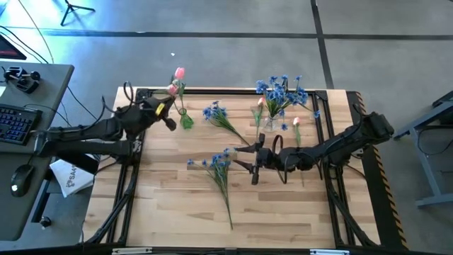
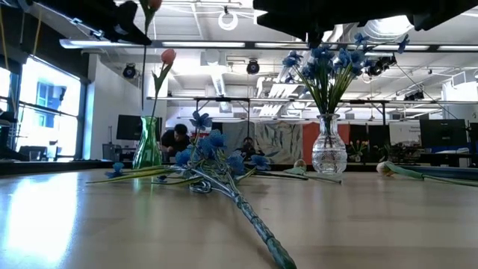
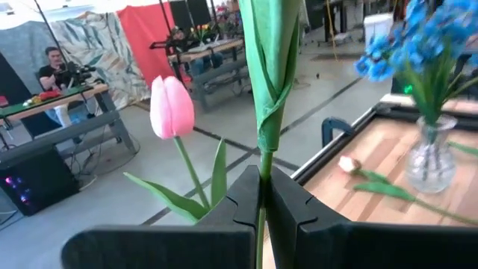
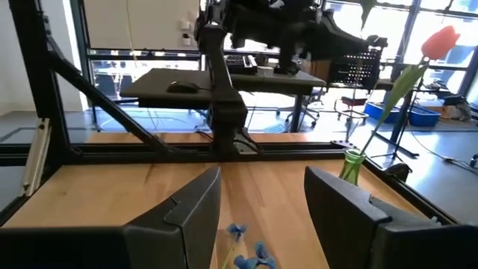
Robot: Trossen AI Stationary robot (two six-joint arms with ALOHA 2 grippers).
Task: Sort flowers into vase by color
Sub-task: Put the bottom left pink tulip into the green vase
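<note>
my left gripper (image 3: 263, 196) clamps a tulip stem (image 3: 261, 161) (right gripper (image 4: 261, 202) gapes, empty); a tilt could miss the green vase (image 1: 186, 120).

Pale wooden table (image 1: 283, 212), clear glass vase (image 2: 328, 153)

- Grey concrete floor (image 1: 212, 42) around the wooden counter (image 1: 177, 212).
- Side desk (image 1: 28, 106) with keyboard (image 1: 14, 124) and mouse (image 1: 21, 177).
- Bright windows (image 2: 48, 104), ceiling lights (image 2: 228, 19).
- Seated person (image 3: 56, 63) by a red drape (image 3: 153, 37).
</note>
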